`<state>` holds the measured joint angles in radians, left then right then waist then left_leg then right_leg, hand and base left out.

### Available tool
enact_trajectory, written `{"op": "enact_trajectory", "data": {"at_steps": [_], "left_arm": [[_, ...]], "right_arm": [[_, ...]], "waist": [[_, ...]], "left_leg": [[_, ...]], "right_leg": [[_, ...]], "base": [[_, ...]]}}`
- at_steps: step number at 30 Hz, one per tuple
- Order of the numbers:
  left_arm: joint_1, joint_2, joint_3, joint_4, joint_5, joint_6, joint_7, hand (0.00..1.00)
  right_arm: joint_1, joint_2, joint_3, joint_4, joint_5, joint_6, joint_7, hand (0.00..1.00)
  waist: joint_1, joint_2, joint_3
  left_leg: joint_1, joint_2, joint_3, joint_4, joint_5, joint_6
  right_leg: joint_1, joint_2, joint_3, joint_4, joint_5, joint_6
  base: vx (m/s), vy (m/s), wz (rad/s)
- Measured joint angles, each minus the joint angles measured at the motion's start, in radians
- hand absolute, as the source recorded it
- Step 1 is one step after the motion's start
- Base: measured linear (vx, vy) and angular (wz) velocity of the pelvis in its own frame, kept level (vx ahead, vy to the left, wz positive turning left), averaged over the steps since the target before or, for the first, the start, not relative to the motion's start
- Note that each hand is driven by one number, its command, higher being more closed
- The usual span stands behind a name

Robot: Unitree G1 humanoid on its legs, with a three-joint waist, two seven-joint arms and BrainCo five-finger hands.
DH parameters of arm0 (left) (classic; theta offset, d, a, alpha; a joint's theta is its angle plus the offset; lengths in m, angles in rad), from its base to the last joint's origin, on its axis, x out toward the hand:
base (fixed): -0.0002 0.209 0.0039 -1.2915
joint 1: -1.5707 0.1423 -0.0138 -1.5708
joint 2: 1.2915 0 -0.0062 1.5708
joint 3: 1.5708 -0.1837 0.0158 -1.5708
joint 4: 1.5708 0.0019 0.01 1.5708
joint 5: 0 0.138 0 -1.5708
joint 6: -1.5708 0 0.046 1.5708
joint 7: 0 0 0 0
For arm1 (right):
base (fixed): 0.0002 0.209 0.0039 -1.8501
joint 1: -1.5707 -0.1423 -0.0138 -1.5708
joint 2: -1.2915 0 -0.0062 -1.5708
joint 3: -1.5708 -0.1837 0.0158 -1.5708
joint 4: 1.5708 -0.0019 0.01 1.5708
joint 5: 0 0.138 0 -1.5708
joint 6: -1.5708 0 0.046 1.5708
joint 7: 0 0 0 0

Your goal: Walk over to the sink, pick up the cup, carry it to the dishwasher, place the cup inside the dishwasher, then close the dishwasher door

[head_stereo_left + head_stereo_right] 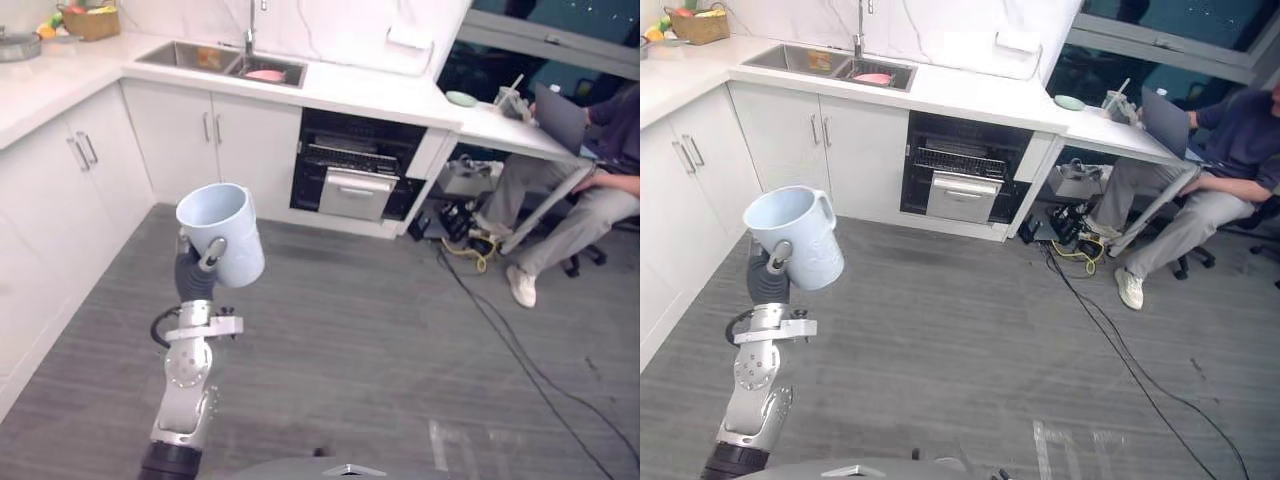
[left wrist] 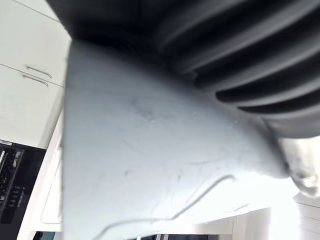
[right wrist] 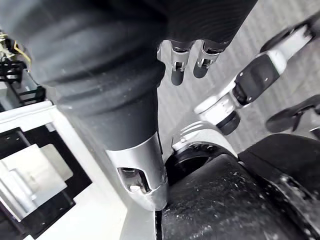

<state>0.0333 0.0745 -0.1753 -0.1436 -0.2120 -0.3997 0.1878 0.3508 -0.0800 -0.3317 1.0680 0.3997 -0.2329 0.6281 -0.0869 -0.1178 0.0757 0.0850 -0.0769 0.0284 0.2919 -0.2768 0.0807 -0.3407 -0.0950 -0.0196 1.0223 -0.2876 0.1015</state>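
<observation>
- Now: pale blue, embossed cup w/ side handle (image 1: 225, 232) is up over mid-floor in the left hand (image 1: 207, 258). Fingers are curled round its upper wall, mouth tilted up toward the head cam.
- Handling (my read): looks empty, so light. Wall is stiff and won't give under squeeze. It's matte, prob. not very slippery against rubbery fingers. Can't tell plastic from ceramic, so treat as breakable. Body grip seems adequate; handle is free if a re-grip is needed.
- Right hand (image 3: 182, 67): fingers hang loose, near straight, holding nothing.
- Black open dishwasher bay w/ wire rack and silver front panel (image 1: 350, 170) sits under the white stone-look worktop (image 1: 380, 95), just right of the stainless steel sink (image 1: 180, 52). It's well apart from the cup. Door position is hard to read.
- Grey plank-look floor (image 1: 400, 330): flat, looks firm underfoot.
- Room: white cabinet fronts w/ bar handles (image 1: 215, 135) in an L. Person seated at a desk (image 1: 590, 190) is on the right, near the dishwasher, so keep the swing tight.
</observation>
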Motion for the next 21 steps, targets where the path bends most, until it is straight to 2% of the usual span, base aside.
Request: {"op": "enact_trajectory", "data": {"at_steps": [1,2,3,4,5,6,7,8,13,14,16,17,18,19,20,21], "left_arm": [[-0.007,-0.007,-0.006,0.0,0.0,0.004,0.0,1.0],[-0.011,-0.019,-0.015,0.002,-0.001,0.006,0.001,1.0],[-0.011,-0.039,-0.029,0.007,-0.001,0.006,0.001,1.0],[-0.011,-0.056,-0.033,0.012,-0.001,0.006,0.001,1.0],[-0.011,-0.063,-0.034,0.013,-0.001,0.005,0.001,1.0],[-0.006,-0.067,-0.037,0.013,-0.002,0.002,0.002,1.0],[-0.004,-0.067,-0.049,0.026,-0.003,-0.009,0.001,1.0],[-0.024,-0.093,-0.147,0.077,-0.061,-0.119,-0.064,1.0],[-0.023,-0.093,-0.146,0.077,-0.061,-0.119,-0.064,1.0],[-0.023,-0.093,-0.139,0.077,-0.062,-0.119,-0.065,1.0],[-0.021,-0.094,-0.128,0.077,-0.076,-0.119,-0.066,1.0],[-0.016,-0.097,-0.115,0.077,-0.092,-0.119,-0.069,1.0],[-0.015,-0.098,-0.108,0.078,-0.1,-0.118,-0.071,1.0],[-0.003,-0.1,-0.094,0.081,-0.117,-0.117,-0.071,1.0],[0.014,-0.098,-0.09,0.097,-0.131,-0.111,-0.071,1.0],[0.028,-0.098,-0.089,0.105,-0.138,-0.107,-0.071,1.0]], "right_arm": [[0.004,0.006,0.003,-0.01,0.006,-0.001,0.0,0.0],[0.016,0.007,0.003,-0.034,0.006,-0.002,-0.001,0.0],[0.035,0.008,0.004,-0.062,0.006,-0.003,-0.002,0.0],[0.048,0.011,0.006,-0.089,0.007,-0.006,-0.004,0.0],[0.053,0.013,0.013,-0.097,0.007,-0.006,-0.005,0.0],[0.068,0.012,0.031,-0.112,0.005,-0.007,-0.005,0.0],[0.085,0.003,0.055,-0.108,0.006,-0.003,-0.006,0.0],[-0.019,0.011,0.153,-0.228,0.045,0.062,-0.001,0.0],[-0.02,0.012,0.153,-0.228,0.045,0.062,-0.001,0.0],[-0.022,0.012,0.154,-0.228,0.045,0.062,-0.001,0.0],[-0.031,0.01,0.155,-0.227,0.046,0.062,-0.002,0.0],[-0.032,-0.003,0.162,-0.228,0.052,0.058,-0.001,0.0],[-0.032,-0.004,0.169,-0.229,0.068,0.057,0.001,0.0],[-0.038,-0.001,0.174,-0.228,0.075,0.057,0.0,0.0],[-0.039,-0.004,0.174,-0.229,0.087,0.054,0.001,0.0],[-0.039,-0.002,0.174,-0.229,0.089,0.054,-0.001,0.0]], "waist": [[-0.004,0.007,0.002],[-0.009,0.025,0.003],[-0.023,0.061,0.001],[-0.036,0.079,-0.004],[-0.039,0.078,-0.004],[-0.038,0.061,-0.012],[-0.038,0.036,-0.023],[-0.003,0.062,-0.005],[-0.003,0.059,-0.005],[-0.002,0.057,-0.006],[0.005,0.057,-0.007],[0.004,0.072,-0.006],[0.002,0.062,-0.01],[0.013,0.049,-0.016],[0.016,0.062,-0.008],[0.017,0.061,-0.008]], "left_leg": [[0.021,0.004,-0.009,-0.012,-0.004,-0.003],[0.055,0.018,-0.027,-0.022,-0.018,-0.012],[0.088,0.059,-0.05,-0.026,-0.047,-0.04],[0.113,0.093,-0.055,-0.018,-0.069,-0.078],[0.125,0.101,-0.056,-0.009,-0.081,-0.096],[0.156,0.104,-0.063,0.008,-0.112,-0.122],[0.197,0.104,-0.084,0.019,-0.156,-0.137],[0.113,0.199,-0.03,0.041,-0.192,-0.155],[0.11,0.198,-0.028,0.041,-0.19,-0.149],[0.106,0.198,-0.023,0.035,-0.181,-0.149],[0.103,0.203,0.011,0.004,-0.155,-0.127],[0.105,0.219,0.039,-0.031,-0.133,-0.129],[0.11,0.215,0.042,-0.048,-0.123,-0.133],[0.123,0.213,0.074,-0.045,-0.113,-0.119],[0.109,0.219,0.112,0.003,-0.095,-0.075],[0.102,0.22,0.126,0.033,-0.08,-0.028]], "right_leg": [[-0.026,0.003,0.0,-0.064,0.0,-0.001],[-0.051,0.019,0.01,-0.188,0.006,-0.009],[-0.056,0.064,0.043,-0.38,0.042,-0.04],[-0.043,0.108,0.115,-0.585,0.128,-0.055],[-0.035,0.119,0.156,-0.669,0.184,-0.053],[-0.019,0.114,0.216,-0.77,0.295,-0.059],[-0.019,0.099,0.223,-0.743,0.402,0.006],[-0.027,0.115,0.077,-0.699,0.359,-0.042],[-0.028,0.115,0.076,-0.703,0.36,-0.042],[-0.028,0.115,0.075,-0.719,0.362,-0.053],[-0.029,0.106,0.045,-0.759,0.357,-0.068],[-0.056,0.091,0.011,-0.691,0.34,-0.085],[-0.065,0.085,-0.004,-0.623,0.307,-0.079],[-0.061,0.087,-0.025,-0.61,0.257,-0.077],[-0.044,0.091,-0.029,-0.631,0.251,-0.084],[-0.027,0.092,-0.033,-0.649,0.25,-0.086]], "base": [[0.4,-0.042,0.52],[0.58,-0.071,0.5],[0.72,-0.111,0.66],[0.75,-0.135,0.66],[0.66,-0.179,0.62],[0.7,-0.261,0.69],[0.57,-0.225,0.56],[0.27,-0.135,0.34],[-0.03,-0.006,-0.01],[-0.04,-0.009,-0.09],[-0.04,-0.007,-0.15],[-0.01,-0.007,-0.07],[0.04,-0.02,-0.21],[0.07,-0.043,-0.19],[0.07,-0.068,-0.19],[0.09,-0.115,-0.02]]}}
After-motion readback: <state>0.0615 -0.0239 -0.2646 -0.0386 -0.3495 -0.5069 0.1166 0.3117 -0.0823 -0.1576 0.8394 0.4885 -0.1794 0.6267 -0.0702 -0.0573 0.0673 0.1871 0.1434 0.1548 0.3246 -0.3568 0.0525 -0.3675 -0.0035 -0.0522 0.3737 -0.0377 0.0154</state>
